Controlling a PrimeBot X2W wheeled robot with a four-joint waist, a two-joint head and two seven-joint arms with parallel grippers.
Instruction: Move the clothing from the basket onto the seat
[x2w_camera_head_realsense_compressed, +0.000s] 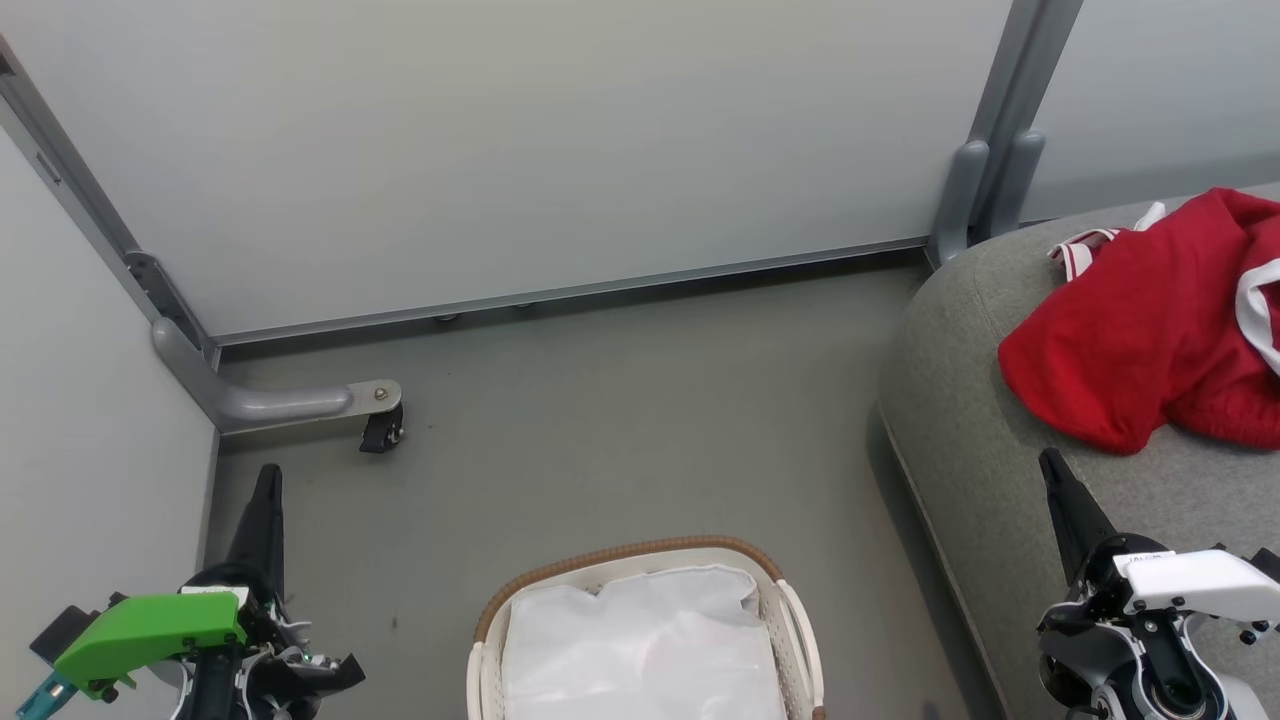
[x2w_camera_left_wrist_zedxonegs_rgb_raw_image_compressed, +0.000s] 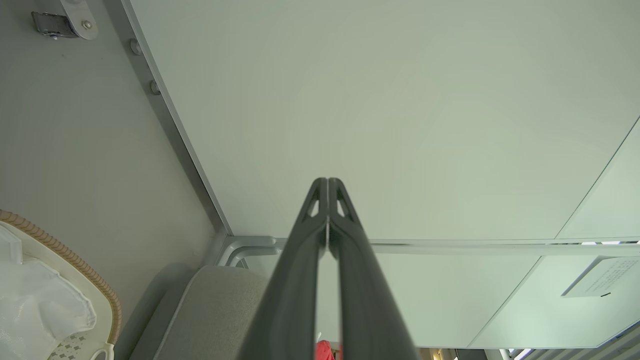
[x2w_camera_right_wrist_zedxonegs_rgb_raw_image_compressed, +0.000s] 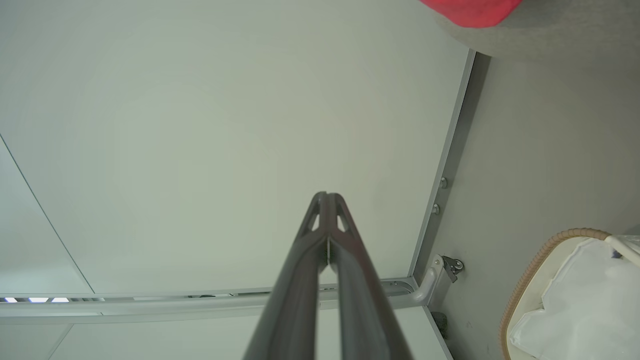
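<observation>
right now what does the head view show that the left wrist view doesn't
Head view adds: the clothing spread red and white across the seat, and the right gripper. Left wrist view adds: the left gripper with fingers meeting at their tips, and a paper notice on a wall panel. Shared: the basket with its white liner, the seat, the caster.

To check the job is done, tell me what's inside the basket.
The basket shows its crumpled white liner, with no red on top. Anything beneath the liner's folds is covered. The clothing lies on the seat.
</observation>
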